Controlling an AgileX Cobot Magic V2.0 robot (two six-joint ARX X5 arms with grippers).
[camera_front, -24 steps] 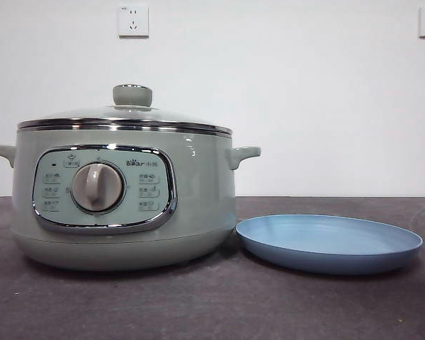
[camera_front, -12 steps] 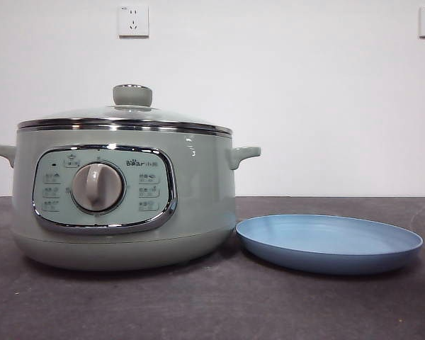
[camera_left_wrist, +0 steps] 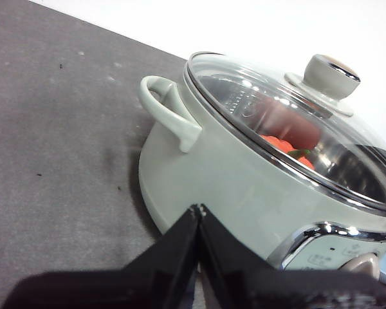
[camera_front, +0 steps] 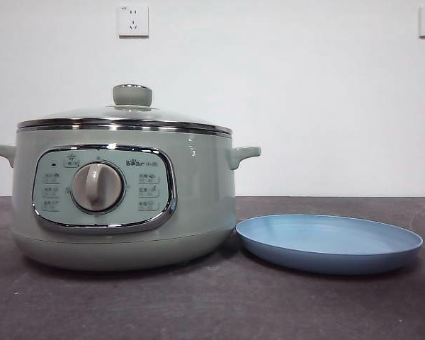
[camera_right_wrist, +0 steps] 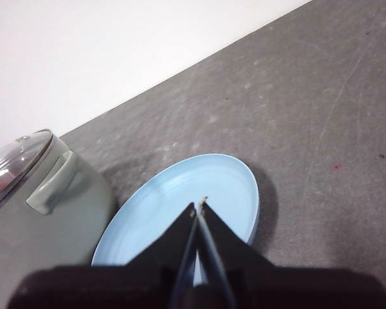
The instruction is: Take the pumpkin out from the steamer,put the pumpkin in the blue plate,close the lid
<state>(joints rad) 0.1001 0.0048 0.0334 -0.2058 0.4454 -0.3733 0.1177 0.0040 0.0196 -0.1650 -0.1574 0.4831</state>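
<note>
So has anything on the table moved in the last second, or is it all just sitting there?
Nothing visibly changed. In the front view the lid sits on the steamer as before, and the blue plate lies empty beside it in the same spot. No arm has come into that view. The pumpkin shows through the glass, inside the pot.
</note>
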